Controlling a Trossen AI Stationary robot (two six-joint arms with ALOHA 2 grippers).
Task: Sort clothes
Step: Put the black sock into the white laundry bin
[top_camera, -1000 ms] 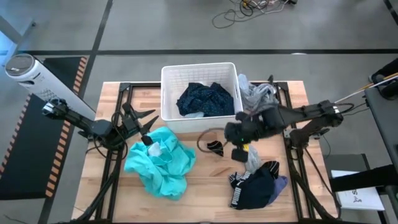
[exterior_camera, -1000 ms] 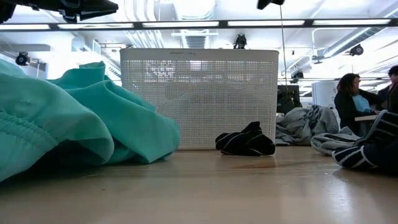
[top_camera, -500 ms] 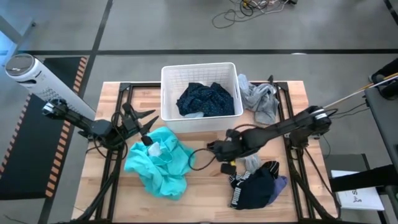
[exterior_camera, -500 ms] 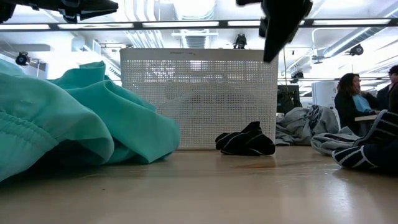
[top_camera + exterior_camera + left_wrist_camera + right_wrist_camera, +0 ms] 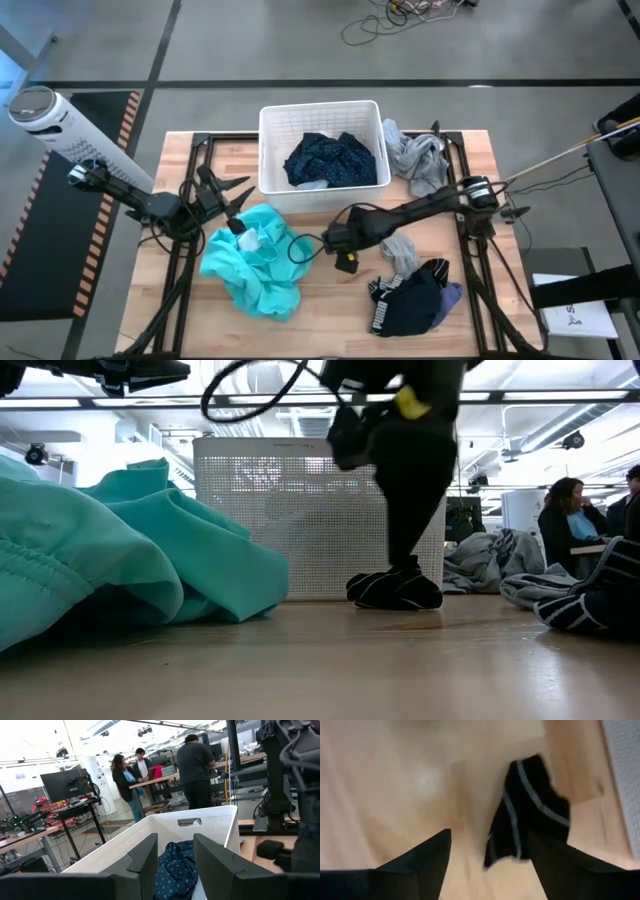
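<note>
A small black piece with grey stripes (image 5: pixel 527 815) lies on the wooden table just in front of the white bin (image 5: pixel 268 150). My right gripper (image 5: pixel 492 862) is open and low over it, one finger on each side; in the low view it comes down on the piece (image 5: pixel 395 588). My left gripper (image 5: pixel 243 205) hovers open and empty over the far edge of the teal garment (image 5: pixel 258 258), facing the bin. A navy dotted garment (image 5: pixel 330 158) lies inside the bin. My right gripper points down over the small black striped piece (image 5: pixel 520 835), which lies flat on the table between its open fingers. Whether a finger touches the cloth I cannot tell.
A grey garment (image 5: pixel 418 160) lies right of the bin. A grey piece (image 5: pixel 400 250) and a navy-black pile (image 5: pixel 410 300) with a lavender bit (image 5: pixel 452 293) lie at the near right. People stand in the room beyond the table (image 5: pixel 565 510).
My right gripper has swung toward the table's left edge and come down from above the grey piece to the small black striped piece in front of the bin. The clothes have stayed where they were.
</note>
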